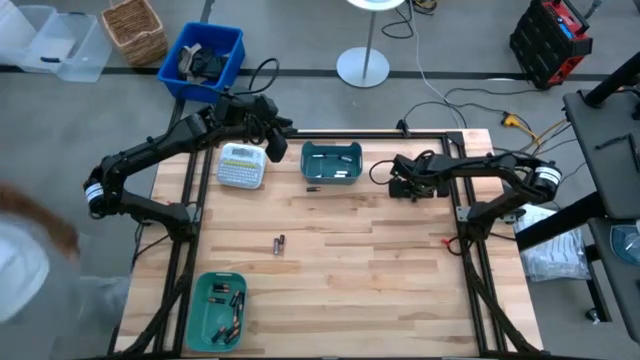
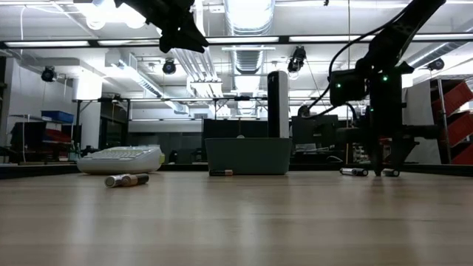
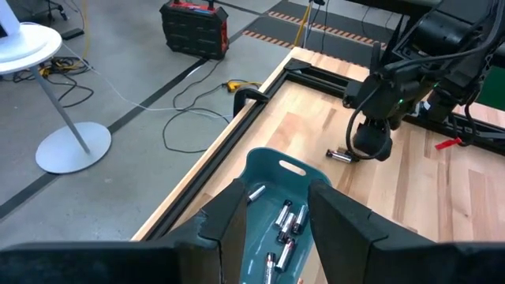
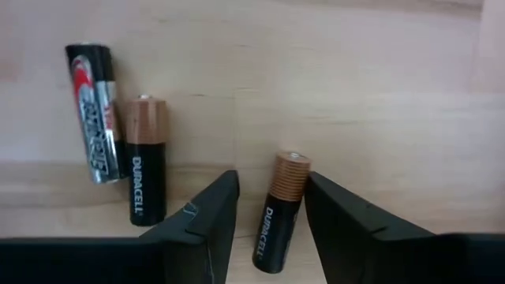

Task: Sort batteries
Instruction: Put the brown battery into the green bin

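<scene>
Right gripper (image 4: 268, 209) is low at the tabletop, arm reaching in w/ wrist bent down, fingers (image 4: 201, 217) apart w/ a copper-top battery (image 4: 278, 211) between them, not clamped. Two more batteries (image 4: 118, 158) lie just beside. Left gripper (image 3: 272, 225) hangs high beside a teal bin (image 3: 268, 170), fingers spread, holding nothing.

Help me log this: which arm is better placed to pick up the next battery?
Right: the right gripper is open around a Duracell battery on the table; the left gripper hovers open beside the teal bin.
</scene>
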`<state>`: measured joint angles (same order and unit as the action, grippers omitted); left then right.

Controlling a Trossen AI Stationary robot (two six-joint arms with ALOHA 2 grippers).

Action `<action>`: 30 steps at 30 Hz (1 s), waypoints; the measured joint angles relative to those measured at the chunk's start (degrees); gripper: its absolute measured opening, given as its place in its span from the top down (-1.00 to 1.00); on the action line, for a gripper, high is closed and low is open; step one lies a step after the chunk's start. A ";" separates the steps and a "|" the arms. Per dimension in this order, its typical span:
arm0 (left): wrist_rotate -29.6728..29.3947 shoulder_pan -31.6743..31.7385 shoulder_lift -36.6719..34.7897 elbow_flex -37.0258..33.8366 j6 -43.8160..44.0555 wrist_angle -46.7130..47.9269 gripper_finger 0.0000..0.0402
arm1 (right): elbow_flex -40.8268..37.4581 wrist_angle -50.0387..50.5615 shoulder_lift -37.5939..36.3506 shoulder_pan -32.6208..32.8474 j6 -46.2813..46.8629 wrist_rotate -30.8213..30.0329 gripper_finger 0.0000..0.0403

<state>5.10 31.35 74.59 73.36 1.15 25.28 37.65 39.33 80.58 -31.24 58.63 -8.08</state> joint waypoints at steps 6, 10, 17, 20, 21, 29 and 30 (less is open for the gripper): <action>-0.01 0.00 0.00 0.00 -0.31 0.00 0.42 | -2.84 -3.11 0.00 -0.02 -6.59 -0.04 0.41; 0.00 -0.02 0.00 0.00 -0.37 0.00 0.42 | -5.46 -4.76 -0.04 -0.02 -7.45 -0.02 0.55; -0.01 -0.02 0.01 0.00 -0.44 0.00 0.42 | -6.64 -5.62 -0.13 -0.02 -10.61 -0.08 0.79; 0.01 -0.02 0.02 0.00 -0.44 0.00 0.42 | -6.21 -5.35 -0.39 -0.02 -12.08 0.11 0.80; 0.22 -0.02 0.00 0.00 -0.42 0.00 0.42 | -5.94 -5.14 -0.71 -0.04 -12.23 0.11 0.80; 11.00 -0.02 0.00 0.00 -0.48 0.02 0.42 | -0.40 1.26 -10.56 -0.13 -12.41 -0.29 0.80; 12.73 -0.02 0.00 0.00 -0.68 0.03 0.42 | 0.76 0.77 -11.97 -0.20 -12.34 -0.62 0.80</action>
<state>17.84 31.33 74.59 73.36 0.47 25.31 38.41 40.10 68.61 -31.44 46.29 -8.70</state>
